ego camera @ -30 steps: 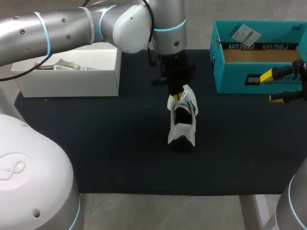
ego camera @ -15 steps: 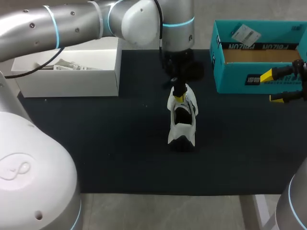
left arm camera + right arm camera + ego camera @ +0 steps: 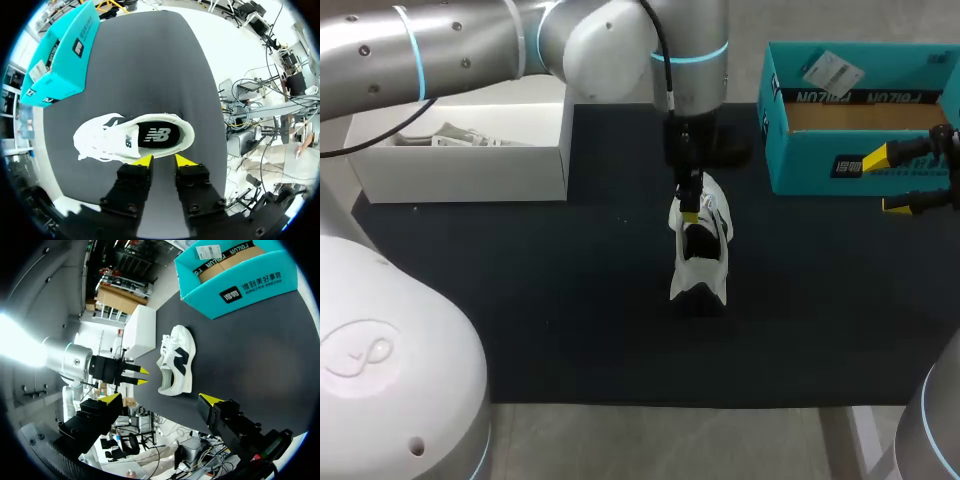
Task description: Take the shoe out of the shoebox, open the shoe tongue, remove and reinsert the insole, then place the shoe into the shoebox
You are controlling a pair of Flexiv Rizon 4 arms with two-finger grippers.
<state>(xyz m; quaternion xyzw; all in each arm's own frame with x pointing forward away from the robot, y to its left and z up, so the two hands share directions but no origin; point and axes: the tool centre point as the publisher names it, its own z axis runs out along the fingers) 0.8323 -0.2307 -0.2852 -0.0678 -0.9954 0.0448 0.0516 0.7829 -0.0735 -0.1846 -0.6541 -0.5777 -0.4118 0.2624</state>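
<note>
The white sneaker (image 3: 702,265) lies 12 to 6 o'clock on the bench (image 3: 520,300), its 12 o'clock end under the left end effector (image 3: 689,210), narrowly parted and empty, far nearer than the wide, empty right end effector (image 3: 883,182) at 3 o'clock

Head cam is sitting high behind the robot, looking down on the whole bench (image 3: 520,320). Left wrist cam is looking straight down along its jaws, close over the shoe (image 3: 135,137). Right wrist cam is hanging off to the side, facing across the bench from farther out. All three are sharing the shoe and the teal shoebox (image 3: 860,150).
</note>
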